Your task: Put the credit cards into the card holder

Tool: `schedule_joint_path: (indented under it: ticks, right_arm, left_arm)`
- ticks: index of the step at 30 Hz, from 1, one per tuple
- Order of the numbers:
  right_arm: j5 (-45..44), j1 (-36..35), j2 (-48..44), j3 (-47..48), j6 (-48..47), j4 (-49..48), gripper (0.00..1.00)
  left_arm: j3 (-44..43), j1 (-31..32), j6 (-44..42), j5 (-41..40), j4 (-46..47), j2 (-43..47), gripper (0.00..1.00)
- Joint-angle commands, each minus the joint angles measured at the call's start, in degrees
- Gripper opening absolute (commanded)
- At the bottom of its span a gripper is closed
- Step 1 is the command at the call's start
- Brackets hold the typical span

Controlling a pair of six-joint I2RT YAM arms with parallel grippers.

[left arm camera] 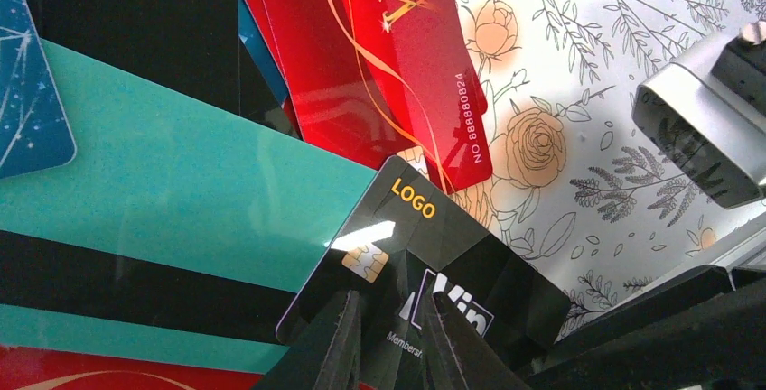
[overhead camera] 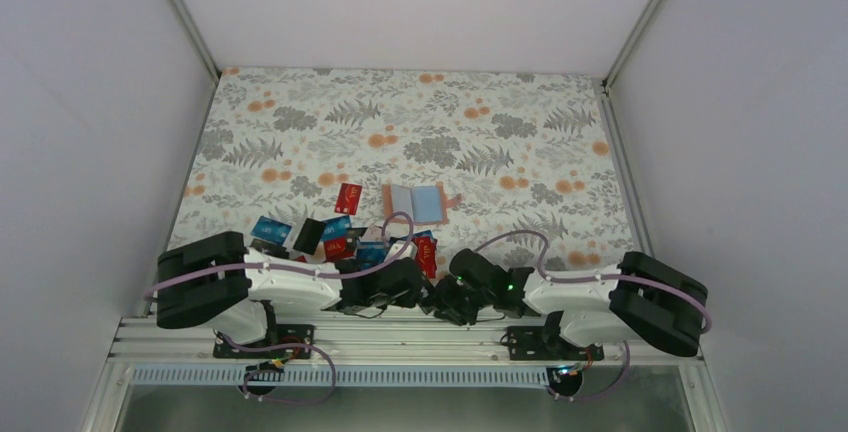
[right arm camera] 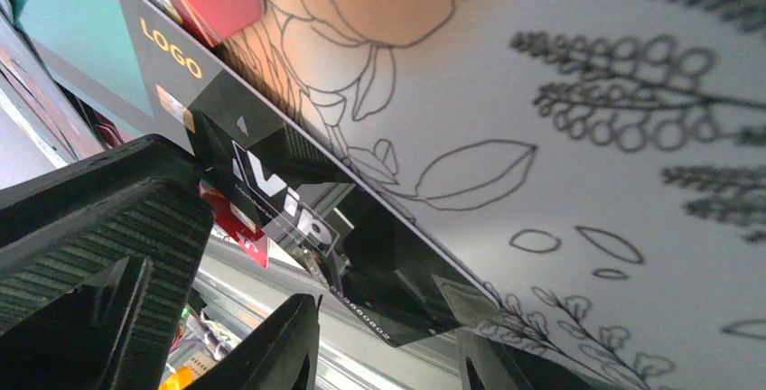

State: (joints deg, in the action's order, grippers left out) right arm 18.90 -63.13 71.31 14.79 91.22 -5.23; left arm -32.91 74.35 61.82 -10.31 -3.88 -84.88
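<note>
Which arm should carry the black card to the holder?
Right. The left hand is shut on the black card, while the right hand is open near it to take it. The holder lies open ahead, between both arms, so reach looks even.

One high camera down over the whole table (overhead camera: 500, 112), two wrist cameras close on one black card (left arm camera: 425, 264).

From above I see soft, even light. The white walls (overhead camera: 80, 102) look bright, and the desk (overhead camera: 420, 122) has only faint shadows under the arms (overhead camera: 290, 287). My left wrist picture is sharp; a white shine sits on the black card (left arm camera: 425, 264) and a paler one on the teal card (left arm camera: 181, 191). In my right wrist picture the flower print (right arm camera: 632, 92) far off is blurry, and my right fingers (right arm camera: 99, 227) up close look dark and soft.
</note>
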Motion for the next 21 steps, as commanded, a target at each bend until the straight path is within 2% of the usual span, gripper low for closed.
schedule_joint_path:
  ticks: [1,11,19,21]
  right_arm:
    - [-3.0,-0.59,1.46,1.55,-0.19,-3.71,0.38]
    - [-8.09,-0.59,-1.8,1.7,0.41,-1.76,0.18]
    - [-8.01,-0.59,-2.78,3.06,-0.08,-0.06,0.05]
    - [-8.2,-0.74,-3.94,3.09,0.0,1.29,0.04]
  left_arm:
    - [2.36,-0.17,-0.89,2.01,-3.63,-1.17,0.2]
    - [2.71,-0.23,-1.12,2.18,-2.68,-1.24,0.2]
    - [1.98,-0.17,-1.58,1.91,-4.37,0.6,0.2]
    - [1.96,-0.17,-1.41,1.59,-5.1,2.09,0.2]
